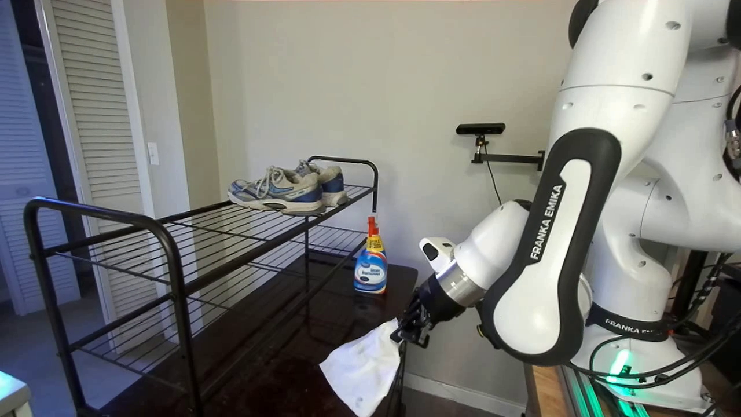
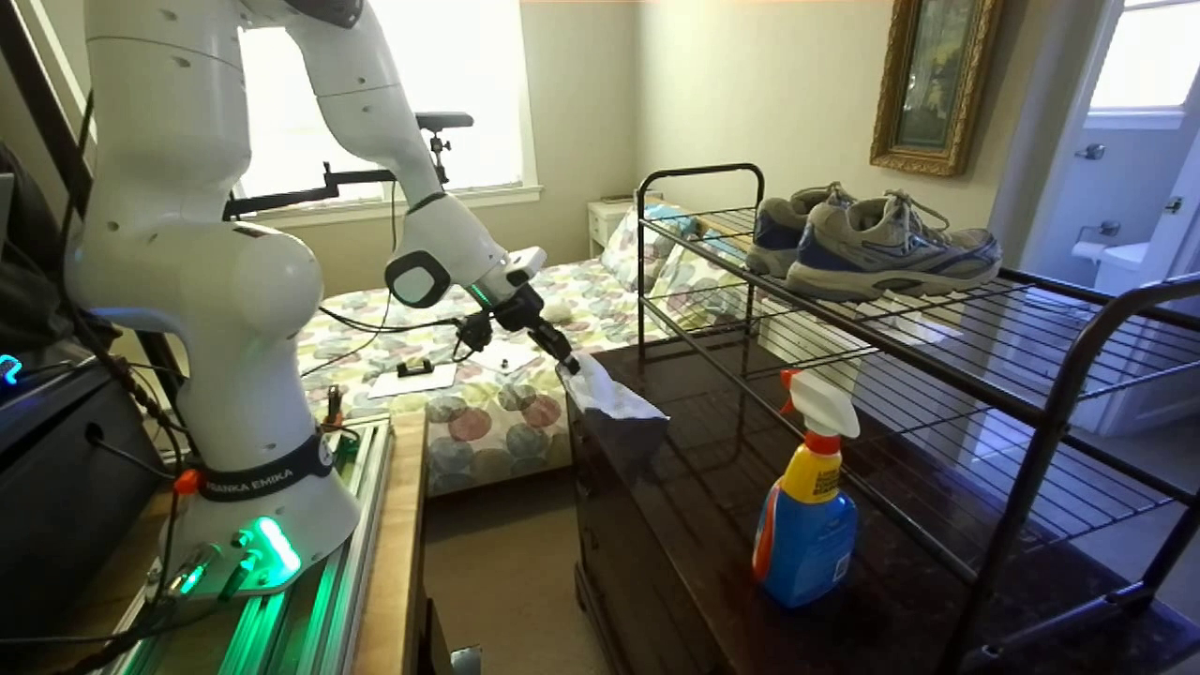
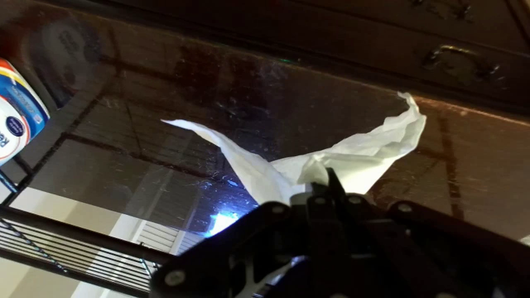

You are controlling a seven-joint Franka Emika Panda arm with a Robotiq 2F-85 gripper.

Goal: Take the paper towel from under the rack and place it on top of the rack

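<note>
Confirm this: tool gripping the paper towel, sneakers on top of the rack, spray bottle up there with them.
The spray bottle is wrong: both exterior views show it on the dark dresser, not the rack. The rest stands: the tool grips the paper towel, and the sneakers sit on top of the rack.

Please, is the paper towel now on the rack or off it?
Off. In both exterior views, the gripper holds the towel apart from the rack.

The rack (image 1: pixel 249 253) stands on the table (image 1: pixel 289 365); sneakers (image 1: pixel 289 190) lie on top of it; the spray bottle (image 1: pixel 370 269) stands beside the rack; the paper towel (image 1: pixel 367 368) hangs from my gripper (image 1: pixel 400 337), outside the rack.
</note>
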